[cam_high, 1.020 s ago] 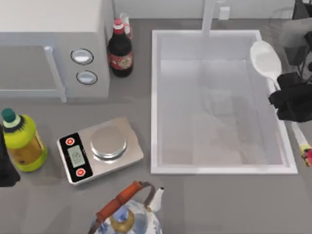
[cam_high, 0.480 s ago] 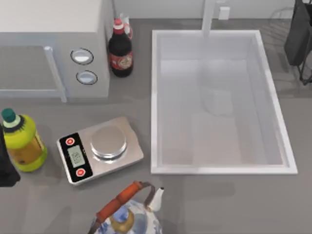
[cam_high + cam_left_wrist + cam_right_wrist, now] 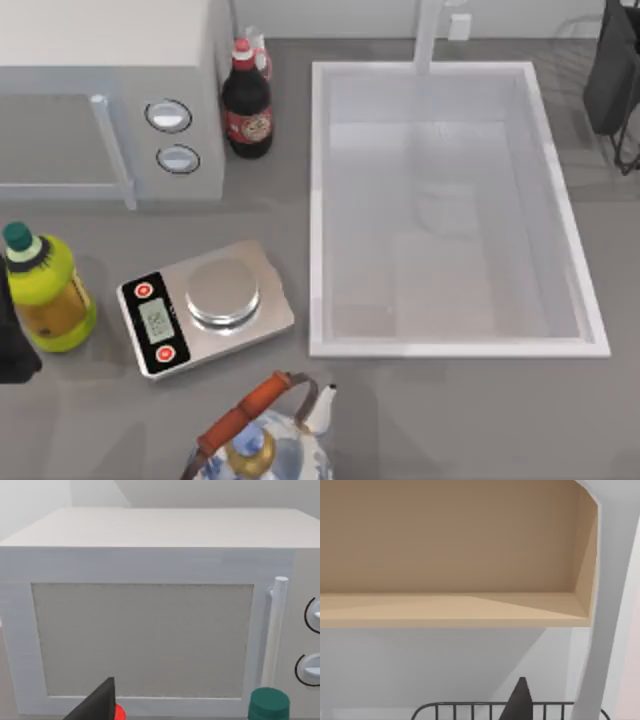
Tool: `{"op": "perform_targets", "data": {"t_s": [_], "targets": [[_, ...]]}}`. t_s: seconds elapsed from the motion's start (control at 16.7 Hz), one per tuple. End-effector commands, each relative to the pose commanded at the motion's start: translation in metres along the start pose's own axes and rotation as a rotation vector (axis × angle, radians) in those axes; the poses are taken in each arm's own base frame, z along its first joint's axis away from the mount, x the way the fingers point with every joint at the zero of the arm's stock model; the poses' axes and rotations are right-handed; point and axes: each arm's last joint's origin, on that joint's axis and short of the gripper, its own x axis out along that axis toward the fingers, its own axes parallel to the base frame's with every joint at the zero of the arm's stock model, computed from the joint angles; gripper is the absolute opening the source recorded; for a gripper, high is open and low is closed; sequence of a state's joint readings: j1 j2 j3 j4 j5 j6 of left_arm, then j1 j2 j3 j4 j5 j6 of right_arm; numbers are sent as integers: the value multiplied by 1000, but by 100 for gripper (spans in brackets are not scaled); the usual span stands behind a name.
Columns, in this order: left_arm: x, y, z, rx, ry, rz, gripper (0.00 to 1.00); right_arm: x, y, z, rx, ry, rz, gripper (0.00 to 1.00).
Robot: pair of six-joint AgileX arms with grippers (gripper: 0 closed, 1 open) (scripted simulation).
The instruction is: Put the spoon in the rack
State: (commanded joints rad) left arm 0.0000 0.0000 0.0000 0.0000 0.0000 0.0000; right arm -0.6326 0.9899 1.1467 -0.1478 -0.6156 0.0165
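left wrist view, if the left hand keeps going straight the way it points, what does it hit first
Probably the microwave: its door faces the camera squarely. A green bottle cap sits nearer but off to one side, so depth leaves some doubt.

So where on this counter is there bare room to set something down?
Free: the strip between the scale and the sink, and the counter below the sink, right of the kettle. Crowded: the left side, with microwave, dark bottle and yellow bottle.
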Motion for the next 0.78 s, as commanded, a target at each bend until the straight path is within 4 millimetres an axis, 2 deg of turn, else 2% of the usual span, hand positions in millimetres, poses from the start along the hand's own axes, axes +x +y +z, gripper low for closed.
{"op": "perform_targets", "data": {"t_s": [0.3,0.42,0.6,0.78], "targets": [[0,0,0,0,0,0,100,1,0,0,2,1,1,0],[0,0,0,0,0,0,100,11,-5,-3,3,1,2,0],[0,0,0,0,0,0,100,48,-19,-21,4,4,0,0],[0,0,0,0,0,0,100,99,-32,-56,-1,0,-3,0]]}}
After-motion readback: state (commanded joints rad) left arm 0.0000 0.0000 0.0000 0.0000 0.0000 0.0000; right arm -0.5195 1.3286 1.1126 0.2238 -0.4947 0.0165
